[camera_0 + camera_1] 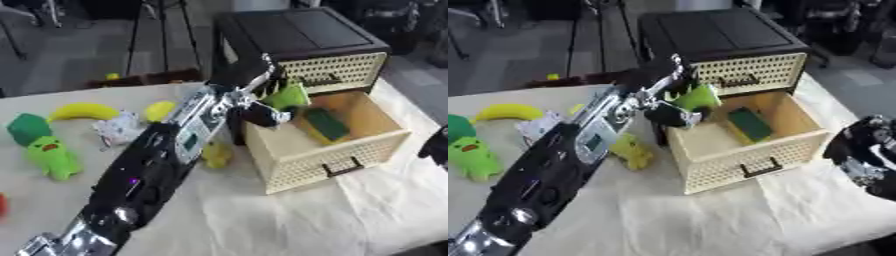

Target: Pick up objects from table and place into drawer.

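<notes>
My left arm reaches from the lower left across the table to the open lower drawer (302, 160) of a small cabinet. My left hand (667, 114) hangs over the drawer's back left corner, its fingers shut on a light green toy (696, 97) held just above the drawer. In the drawer lies a dark green sponge with a yellow edge (326, 124). On the table to the left are a banana (83, 111), a green plush toy (51, 156), a dark green block (28, 127), a white crumpled item (118, 129) and two yellow items (159, 110) (632, 151). My right hand (861, 150) shows at the right edge.
The cabinet (302, 35) has a black top and a shut wicker upper drawer (337, 70). The pulled-out drawer sticks out toward the table's front right. A red thing (3, 205) peeks in at the left edge. A white cloth (262, 220) covers the table.
</notes>
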